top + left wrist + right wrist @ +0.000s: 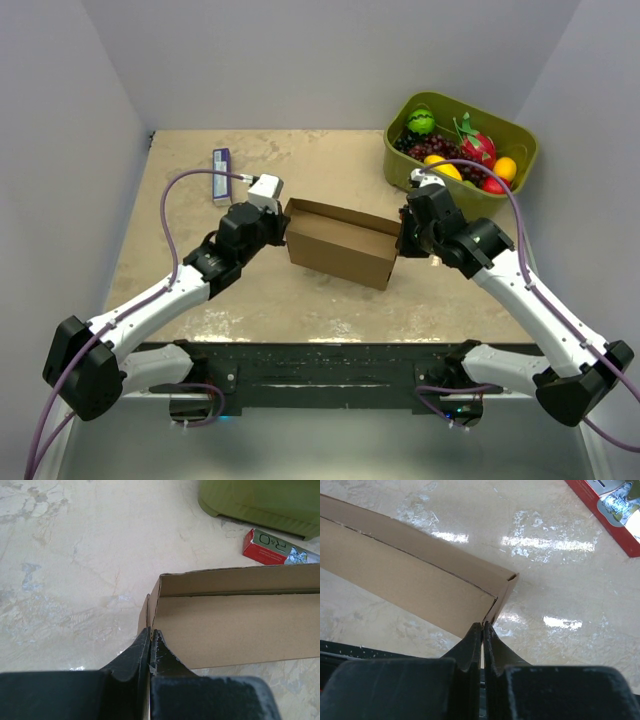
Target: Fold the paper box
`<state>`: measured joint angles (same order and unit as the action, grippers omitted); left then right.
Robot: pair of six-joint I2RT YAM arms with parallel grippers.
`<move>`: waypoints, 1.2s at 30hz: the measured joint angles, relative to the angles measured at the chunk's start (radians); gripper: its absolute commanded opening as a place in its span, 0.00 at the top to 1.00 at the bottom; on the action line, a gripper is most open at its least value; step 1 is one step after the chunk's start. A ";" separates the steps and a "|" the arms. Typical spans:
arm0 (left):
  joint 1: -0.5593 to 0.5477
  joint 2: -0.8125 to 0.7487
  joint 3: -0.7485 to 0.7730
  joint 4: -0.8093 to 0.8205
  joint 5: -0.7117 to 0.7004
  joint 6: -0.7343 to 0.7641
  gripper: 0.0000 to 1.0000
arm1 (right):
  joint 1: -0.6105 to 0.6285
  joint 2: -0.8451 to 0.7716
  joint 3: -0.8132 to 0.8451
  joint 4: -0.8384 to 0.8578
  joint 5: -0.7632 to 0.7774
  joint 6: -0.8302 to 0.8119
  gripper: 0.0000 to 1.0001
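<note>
We're pinching the paper box (340, 243), sitting just left of the green bin (528, 140), at both ends. Left gripper (151, 632) and right gripper (483, 626) are each clamping thin cardboard, probably end flaps. We're aiming for even tension, avoiding crushed creases.

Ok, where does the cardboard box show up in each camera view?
Top external: paper box at centre.
Left wrist: paper box across the right half.
Right wrist: paper box across the upper left.
Shared landmark: red packet, top right in both wrist views.
</note>
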<state>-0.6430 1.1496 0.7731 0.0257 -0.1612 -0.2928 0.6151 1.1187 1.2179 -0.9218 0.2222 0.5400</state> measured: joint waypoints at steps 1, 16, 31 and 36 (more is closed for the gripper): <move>0.000 0.000 0.000 0.000 0.000 0.000 1.00 | 0.000 0.000 0.000 0.000 0.000 0.001 1.00; -0.001 -0.002 0.000 -0.003 0.000 0.001 1.00 | 0.000 -0.035 -0.064 0.062 0.019 0.013 1.00; -0.001 -0.002 0.002 -0.006 -0.001 0.000 1.00 | 0.061 -0.013 -0.091 0.049 0.083 0.015 1.00; -0.001 -0.002 0.002 -0.007 -0.002 0.000 1.00 | 0.088 -0.008 -0.102 0.043 0.124 0.032 1.00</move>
<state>-0.6441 1.1473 0.7746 0.0185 -0.1627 -0.2924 0.7029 1.1110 1.1156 -0.8783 0.3462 0.5724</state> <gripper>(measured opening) 0.020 0.032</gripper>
